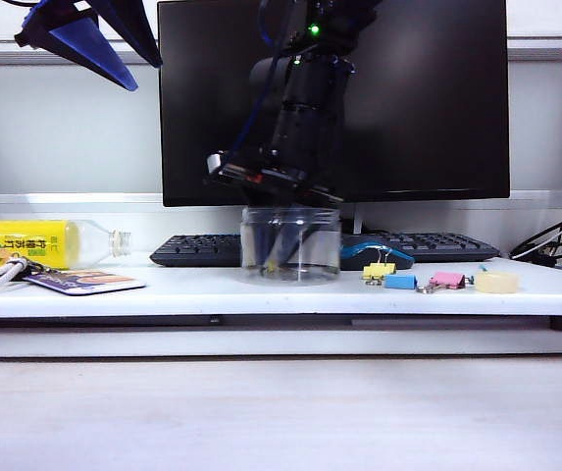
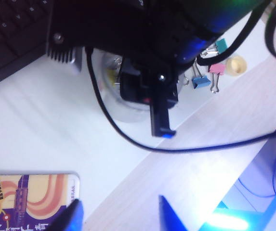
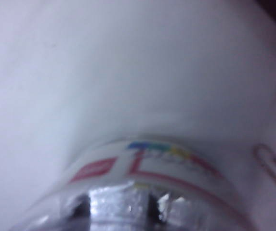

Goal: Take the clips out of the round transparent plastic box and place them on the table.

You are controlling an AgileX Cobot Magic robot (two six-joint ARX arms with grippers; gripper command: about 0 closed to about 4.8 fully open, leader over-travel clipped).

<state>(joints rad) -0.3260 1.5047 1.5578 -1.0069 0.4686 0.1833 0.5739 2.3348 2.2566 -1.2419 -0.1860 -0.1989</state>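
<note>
The round transparent plastic box [image 1: 290, 245] stands on the white table [image 1: 192, 292] in front of the monitor. My right gripper [image 1: 273, 250] reaches down into it from above. In the right wrist view its two dark fingertips [image 3: 82, 207] stand apart at the box's labelled bottom, open [image 3: 117, 207], with only blurred glare between them. One pale-yellow clip [image 1: 379, 270] lies on the table just right of the box. A yellowish patch [image 2: 111, 73] shows inside the box [image 2: 123, 108], too blurred to name. My left gripper [image 1: 84, 39] hangs high at the far left, open [image 2: 121, 216] and empty.
A blue clip [image 1: 399, 282], a pink clip [image 1: 446, 281] and a pale tape roll [image 1: 496, 283] lie right of the yellow clip. A keyboard [image 1: 197, 250] and blue mouse [image 1: 377, 253] sit behind the box. A yellow-labelled bottle [image 1: 55, 243] and a printed card [image 1: 84, 283] lie at the left.
</note>
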